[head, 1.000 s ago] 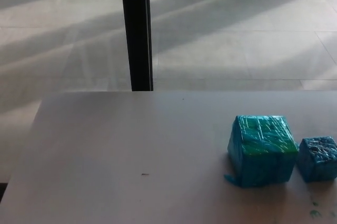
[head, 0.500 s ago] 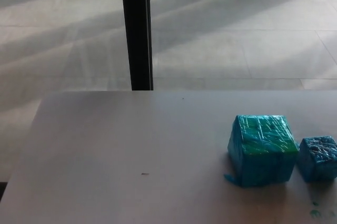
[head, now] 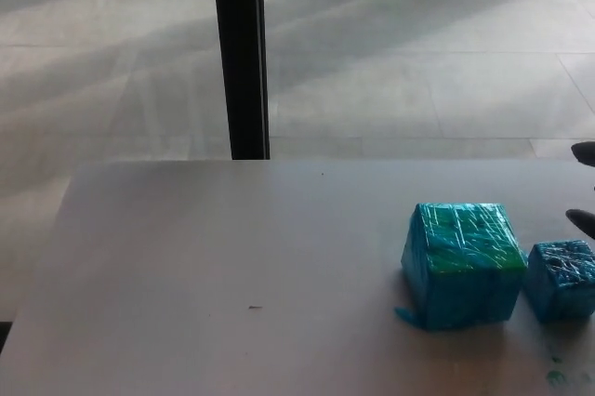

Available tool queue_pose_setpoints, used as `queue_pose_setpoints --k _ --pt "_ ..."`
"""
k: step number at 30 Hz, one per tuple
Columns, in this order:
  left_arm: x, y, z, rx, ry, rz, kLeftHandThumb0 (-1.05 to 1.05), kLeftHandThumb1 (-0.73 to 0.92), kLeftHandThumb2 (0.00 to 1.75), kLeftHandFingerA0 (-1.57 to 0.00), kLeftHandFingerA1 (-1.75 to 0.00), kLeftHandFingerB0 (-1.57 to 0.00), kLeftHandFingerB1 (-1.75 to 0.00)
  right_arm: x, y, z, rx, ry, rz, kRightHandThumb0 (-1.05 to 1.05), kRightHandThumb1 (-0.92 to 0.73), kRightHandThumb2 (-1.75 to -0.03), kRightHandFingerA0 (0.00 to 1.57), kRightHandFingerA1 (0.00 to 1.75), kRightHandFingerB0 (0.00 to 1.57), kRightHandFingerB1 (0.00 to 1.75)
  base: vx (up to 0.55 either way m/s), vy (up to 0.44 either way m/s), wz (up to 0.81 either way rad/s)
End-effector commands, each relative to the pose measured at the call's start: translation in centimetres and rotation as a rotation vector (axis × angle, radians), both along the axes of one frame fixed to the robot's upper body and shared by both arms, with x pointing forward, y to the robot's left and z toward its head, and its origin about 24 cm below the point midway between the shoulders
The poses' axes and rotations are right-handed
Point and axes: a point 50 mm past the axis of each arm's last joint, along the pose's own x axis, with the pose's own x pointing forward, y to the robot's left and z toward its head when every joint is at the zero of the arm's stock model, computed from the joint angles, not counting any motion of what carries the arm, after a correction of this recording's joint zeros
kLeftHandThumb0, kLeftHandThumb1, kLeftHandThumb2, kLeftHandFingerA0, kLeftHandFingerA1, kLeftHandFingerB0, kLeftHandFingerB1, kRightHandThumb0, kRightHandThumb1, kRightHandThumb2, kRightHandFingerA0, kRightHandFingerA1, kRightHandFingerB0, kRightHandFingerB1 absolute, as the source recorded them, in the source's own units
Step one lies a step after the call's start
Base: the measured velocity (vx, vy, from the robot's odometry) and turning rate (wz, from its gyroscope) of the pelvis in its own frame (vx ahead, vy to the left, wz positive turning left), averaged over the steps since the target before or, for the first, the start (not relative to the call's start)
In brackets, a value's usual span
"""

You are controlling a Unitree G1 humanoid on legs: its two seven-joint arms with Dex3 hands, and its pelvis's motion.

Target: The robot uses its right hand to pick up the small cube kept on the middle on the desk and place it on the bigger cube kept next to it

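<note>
At the lower right of the frame the small cube [head: 561,281] is seen resting on the surface [head: 232,266], just beside the bigger cube [head: 462,264]. Two dark fingers [head: 583,220] of the right hand [head: 584,187] are seen at the right edge, spread apart, just above the small cube without touching it.
</note>
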Motion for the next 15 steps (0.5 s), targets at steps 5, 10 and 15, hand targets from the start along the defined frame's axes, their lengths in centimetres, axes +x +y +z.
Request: queue_pose_setpoints --k 5,10,15 --pt "0.3 0.5 0.7 0.026 0.0 -0.031 -0.71 0.71 0.62 -0.39 -0.59 -0.47 -0.46 0.9 -0.4 -0.7 -0.33 0.132 0.017 -0.89 -0.52 -0.84 0.0 0.03 0.09 0.09 0.0 0.0 0.0" --pt "0.2 0.5 0.6 0.022 -0.005 -0.013 -0.7 0.7 0.61 -0.42 -0.63 -0.52 -0.52 0.8 0.0 -2.9 -0.365 0.212 0.022 -0.89 -0.52 -0.83 0.0 0.03 0.08 0.02 0.0 0.0 0.0" --pt "0.4 0.5 0.7 0.034 -0.004 -0.032 -0.73 0.59 1.02 -0.41 -0.67 -0.43 -0.59 0.9 0.1 -3.8 -0.385 0.238 0.03 -0.88 -0.51 -0.81 0.0 0.03 0.08 0.02 0.0 0.0 0.0"
